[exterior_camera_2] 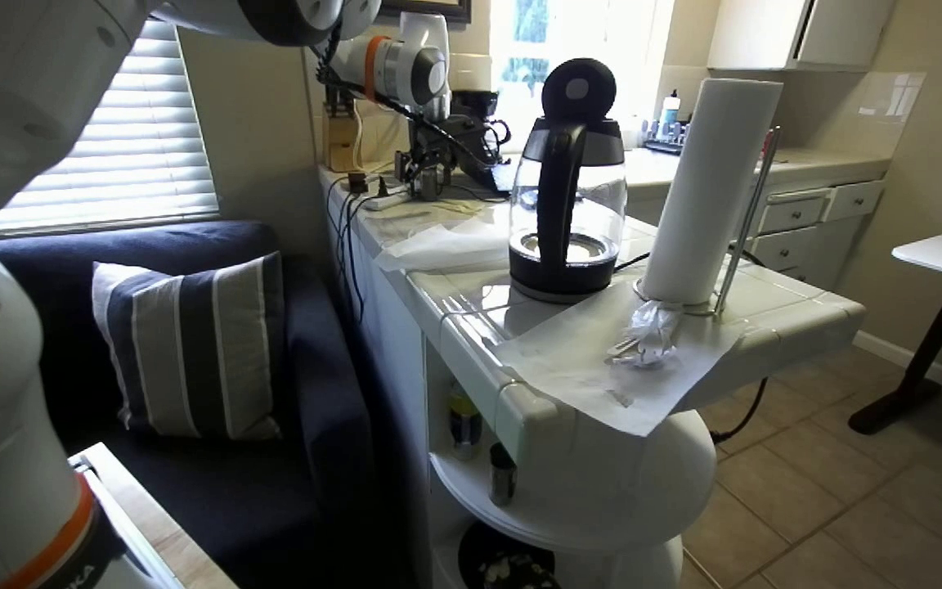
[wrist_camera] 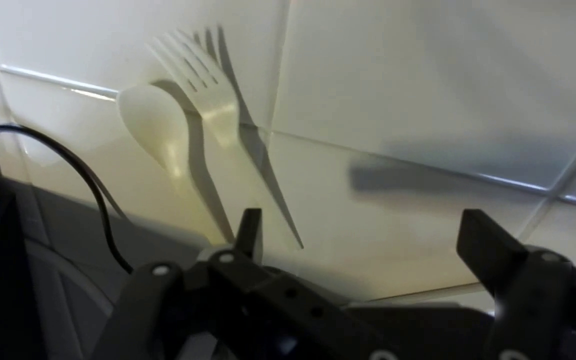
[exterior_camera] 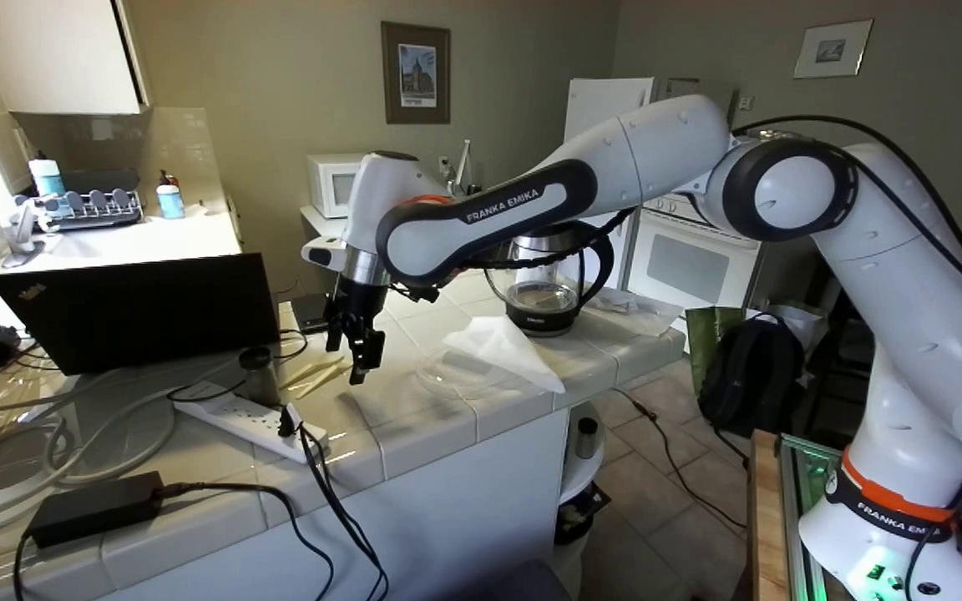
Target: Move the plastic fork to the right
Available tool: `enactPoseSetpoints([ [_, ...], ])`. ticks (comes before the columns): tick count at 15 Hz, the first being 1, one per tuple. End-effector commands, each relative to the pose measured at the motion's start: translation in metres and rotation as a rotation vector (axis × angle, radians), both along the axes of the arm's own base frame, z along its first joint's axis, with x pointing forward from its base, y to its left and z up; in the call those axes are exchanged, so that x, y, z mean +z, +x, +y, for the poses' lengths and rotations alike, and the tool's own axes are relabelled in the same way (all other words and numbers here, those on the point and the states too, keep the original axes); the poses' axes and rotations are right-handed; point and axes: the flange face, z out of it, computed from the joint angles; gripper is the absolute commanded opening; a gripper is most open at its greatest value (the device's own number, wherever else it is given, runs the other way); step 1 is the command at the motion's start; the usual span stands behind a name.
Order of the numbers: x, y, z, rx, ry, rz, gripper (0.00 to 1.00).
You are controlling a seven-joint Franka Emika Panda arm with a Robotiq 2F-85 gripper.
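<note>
The pale plastic fork (wrist_camera: 224, 120) lies on the tiled counter in the wrist view, tines toward the top left. A pale plastic spoon (wrist_camera: 155, 125) lies just left of it. In an exterior view both show as thin yellowish pieces (exterior_camera: 314, 374) on the counter, hard to tell apart. My gripper (wrist_camera: 363, 220) is open, with nothing between its fingers. Its left finger overlaps the view near the fork's handle end; the right finger is well to the right. In an exterior view the gripper (exterior_camera: 347, 357) hangs above the counter beside the utensils.
A black laptop (exterior_camera: 139, 317), a dark jar (exterior_camera: 259, 376) and a white power strip (exterior_camera: 235, 417) with cables are near the utensils. A glass kettle (exterior_camera_2: 565, 213), white paper (exterior_camera: 506, 346) and a paper towel roll (exterior_camera_2: 708, 188) stand or lie further along the counter.
</note>
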Motion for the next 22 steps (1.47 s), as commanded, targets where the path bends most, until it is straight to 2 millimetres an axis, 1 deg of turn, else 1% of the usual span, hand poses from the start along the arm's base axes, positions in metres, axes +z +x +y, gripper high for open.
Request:
enactPoseSetpoints([
  [1,-0.012,0.023,-0.001,0.066,-0.015,0.011,1.0],
  [2,-0.014,0.028,-0.002,0.074,-0.014,0.014,1.0],
  [4,-0.019,0.035,-0.006,0.075,-0.014,0.024,0.73],
  [5,-0.02,0.039,-0.008,0.074,-0.016,0.025,0.66],
  [6,-0.022,0.043,-0.011,0.074,-0.011,0.029,0.56],
  [8,-0.027,0.049,-0.016,0.071,-0.01,0.036,0.42],
  [9,-0.028,0.052,-0.019,0.067,-0.009,0.036,0.43],
  [11,-0.031,0.058,-0.022,0.055,0.001,0.029,0.4],
  [12,-0.032,0.06,-0.023,0.054,0.011,0.025,0.44],
  [13,-0.033,0.063,-0.025,0.05,0.017,0.016,0.43],
  [16,-0.036,0.068,-0.026,0.054,0.025,0.001,0.39],
  [17,-0.037,0.068,-0.027,0.055,0.028,0.002,0.36],
  [18,-0.039,0.068,-0.026,0.061,0.032,0.007,0.33],
  [20,-0.042,0.066,-0.025,0.069,0.035,0.037,0.2],
  [21,-0.042,0.064,-0.023,0.074,0.031,0.059,0.08],
  [22,-0.043,0.061,-0.023,0.074,0.023,0.083,0.0],
])
